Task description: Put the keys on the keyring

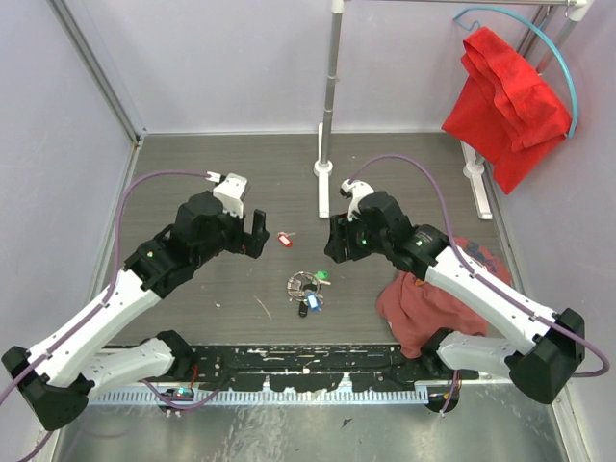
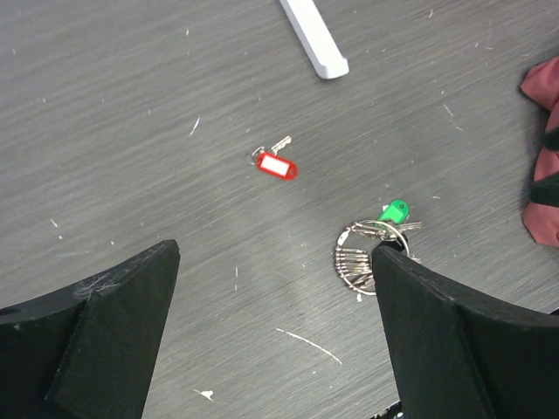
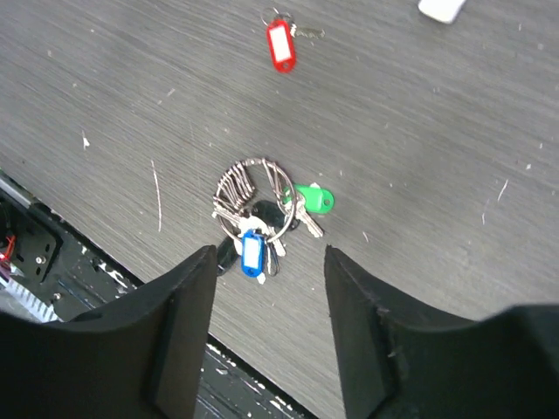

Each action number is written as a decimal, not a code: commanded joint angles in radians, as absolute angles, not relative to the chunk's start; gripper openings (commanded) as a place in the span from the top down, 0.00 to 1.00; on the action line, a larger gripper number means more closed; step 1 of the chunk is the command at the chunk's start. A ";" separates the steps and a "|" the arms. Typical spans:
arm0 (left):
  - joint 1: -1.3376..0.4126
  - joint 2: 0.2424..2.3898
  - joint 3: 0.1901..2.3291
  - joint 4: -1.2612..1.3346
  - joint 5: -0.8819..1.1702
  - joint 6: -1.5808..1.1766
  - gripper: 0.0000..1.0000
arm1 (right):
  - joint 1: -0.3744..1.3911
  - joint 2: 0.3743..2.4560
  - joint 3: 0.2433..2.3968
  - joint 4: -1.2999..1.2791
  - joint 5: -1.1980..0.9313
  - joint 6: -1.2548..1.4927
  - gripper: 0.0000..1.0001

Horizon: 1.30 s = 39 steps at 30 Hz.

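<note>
The keyring (image 1: 303, 282) lies flat on the dark table between my two arms, with several keys bunched on it. In the right wrist view the keyring (image 3: 276, 185) carries a green-tagged key (image 3: 313, 198) and a blue-tagged key (image 3: 252, 251). A red-tagged key (image 1: 284, 240) lies alone, apart from the ring, and also shows in the left wrist view (image 2: 278, 166). My right gripper (image 3: 270, 253) hovers well above the ring, open and empty. Left of the red key, my left gripper (image 1: 258, 231) is open wide with only bare table between its fingers (image 2: 131, 332).
A red cloth (image 1: 423, 303) lies on the table under my right arm. Another red cloth (image 1: 505, 101) hangs on a rack at the back right. A white pole stand (image 1: 325, 144) rises behind the keys. A black strip (image 1: 308, 371) runs along the front edge.
</note>
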State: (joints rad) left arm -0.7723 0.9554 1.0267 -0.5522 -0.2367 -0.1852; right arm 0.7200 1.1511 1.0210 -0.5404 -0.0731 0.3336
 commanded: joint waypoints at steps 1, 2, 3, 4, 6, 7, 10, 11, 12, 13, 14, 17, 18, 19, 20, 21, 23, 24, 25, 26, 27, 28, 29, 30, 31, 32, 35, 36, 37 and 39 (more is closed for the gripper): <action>-0.697 0.972 1.005 -0.527 -0.088 -0.235 0.02 | 0.718 1.151 0.984 -0.563 -0.022 0.302 0.46; -0.691 0.980 1.005 -0.535 -0.079 -0.235 0.02 | 0.719 1.167 0.989 -0.594 -0.015 0.293 0.48; -0.687 0.988 1.004 -0.543 -0.076 -0.239 0.02 | 0.719 1.187 0.995 -0.619 -0.022 0.285 0.51; -0.683 0.996 1.002 -0.547 -0.074 -0.243 0.02 | 0.720 1.207 1.000 -0.633 -0.039 0.279 0.53; -0.679 1.014 1.000 -0.562 -0.054 -0.250 0.02 | 0.727 1.235 0.997 -0.627 -0.081 0.281 0.57; -0.675 1.022 0.997 -0.566 -0.035 -0.255 0.02 | 0.734 1.247 0.994 -0.616 -0.093 0.284 0.59; -0.672 1.038 0.976 -0.558 0.016 -0.277 0.01 | 0.755 1.298 0.998 -0.589 -0.116 0.289 0.63; -0.672 1.041 0.970 -0.556 0.027 -0.293 0.01 | 0.763 1.318 1.002 -0.579 -0.125 0.287 0.65; -0.671 1.044 0.961 -0.552 0.035 -0.308 0.02 | 0.772 1.332 1.006 -0.561 -0.142 0.282 0.68; -0.672 1.042 0.950 -0.544 0.043 -0.323 0.04 | 0.786 1.350 1.007 -0.535 -0.160 0.269 0.69; -0.671 1.038 0.938 -0.536 0.044 -0.337 0.05 | 0.800 1.373 1.015 -0.515 -0.172 0.257 0.69; -0.671 0.992 0.911 -0.523 0.027 -0.373 0.08 | 0.841 1.458 1.066 -0.504 -0.173 0.213 0.68; -0.672 0.968 0.903 -0.522 0.011 -0.379 0.08 | 0.857 1.487 1.088 -0.505 -0.166 0.204 0.68; -0.671 0.946 0.894 -0.521 -0.010 -0.384 0.09 | 0.865 1.511 1.107 -0.502 -0.159 0.198 0.68; -0.671 0.921 0.886 -0.523 -0.032 -0.388 0.10 | 0.869 1.531 1.125 -0.496 -0.152 0.197 0.68; -0.672 0.896 0.879 -0.526 -0.058 -0.392 0.11 | 0.869 1.553 1.142 -0.495 -0.139 0.197 0.69; -0.671 0.844 0.865 -0.535 -0.112 -0.398 0.12 | 0.870 1.600 1.182 -0.508 -0.127 0.190 0.71; -0.672 0.822 0.858 -0.538 -0.139 -0.401 0.12 | 0.870 1.625 1.199 -0.517 -0.127 0.189 0.71; -0.672 0.797 0.853 -0.544 -0.167 -0.405 0.12 | 0.871 1.645 1.215 -0.522 -0.140 0.191 0.71; -0.672 0.775 0.847 -0.548 -0.196 -0.408 0.12 | 0.870 1.663 1.225 -0.522 -0.155 0.195 0.72; -0.672 0.757 0.841 -0.551 -0.220 -0.411 0.12 | 0.872 1.675 1.229 -0.518 -0.164 0.205 0.72; -0.671 0.742 0.838 -0.554 -0.242 -0.414 0.12 | 0.876 1.684 1.231 -0.514 -0.168 0.217 0.72; -0.672 0.731 0.835 -0.557 -0.253 -0.413 0.12 | 0.877 1.695 1.233 -0.514 -0.170 0.223 0.72; -0.672 0.723 0.833 -0.559 -0.258 -0.412 0.12 | 0.879 1.703 1.235 -0.515 -0.170 0.230 0.72; -0.672 0.719 0.834 -0.558 -0.259 -0.411 0.12 | 0.880 1.717 1.237 -0.517 -0.174 0.235 0.72; -0.672 0.717 0.832 -0.558 -0.256 -0.412 0.12 | 0.880 1.728 1.239 -0.518 -0.183 0.239 0.72; -0.671 0.730 0.834 -0.553 -0.240 -0.407 0.12 | 0.882 1.752 1.242 -0.514 -0.185 0.255 0.73; -0.672 0.734 0.836 -0.553 -0.235 -0.405 0.12 | 0.882 1.759 1.243 -0.512 -0.181 0.259 0.73; -0.671 0.738 0.838 -0.553 -0.233 -0.404 0.12 | 0.882 1.765 1.244 -0.509 -0.180 0.260 0.73; -0.672 0.740 0.839 -0.551 -0.229 -0.402 0.12 | 0.882 1.778 1.248 -0.506 -0.179 0.264 0.73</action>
